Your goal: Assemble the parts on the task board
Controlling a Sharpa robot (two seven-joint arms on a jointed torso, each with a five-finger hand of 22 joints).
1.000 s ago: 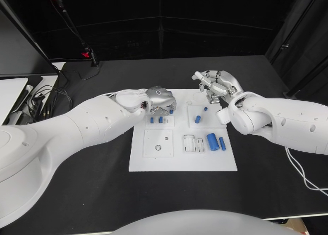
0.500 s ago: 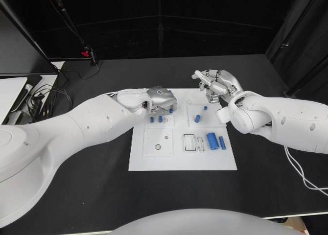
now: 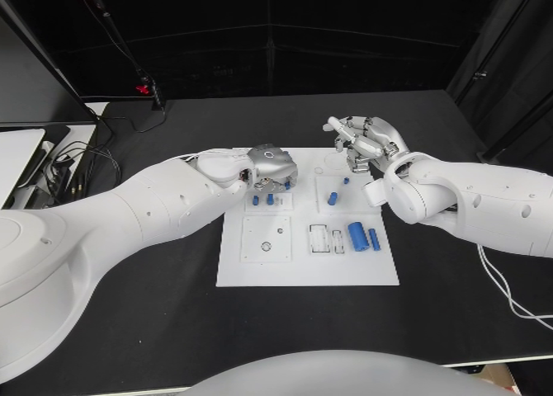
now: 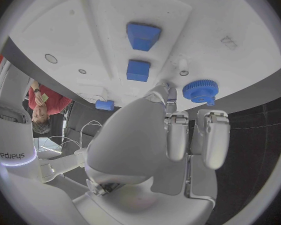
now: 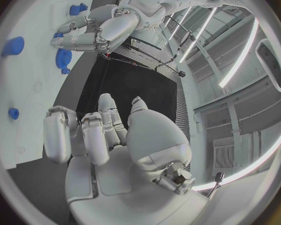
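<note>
The silver many-fingered left hand hangs over the far left corner of the flat white plastic task board, fingers pointing down onto it. In the left wrist view its fingers lie close together, their tips just beside a small blue toothed gear that sits on the board; whether they actually pinch that gear cannot be told, since the fingertips hide the contact. Just beyond the fingertips lie two small blue block-shaped parts, one behind the other, apart from the gear and from the hand. The silver right hand is held above the far right edge of the board with its fingers curled in loosely and nothing between them. Below that hand, towards the robot, a short blue peg lies on the board, and farther on a thicker blue cylinder with a thin blue pin just beside it, next to a pair of narrow rectangular slots. The step in hand looks like the seating of the gear at the left corner. The next move probably calls for a gentle downward press with the left fingers while the gear stays level, then lifting away without dragging it.
</note>
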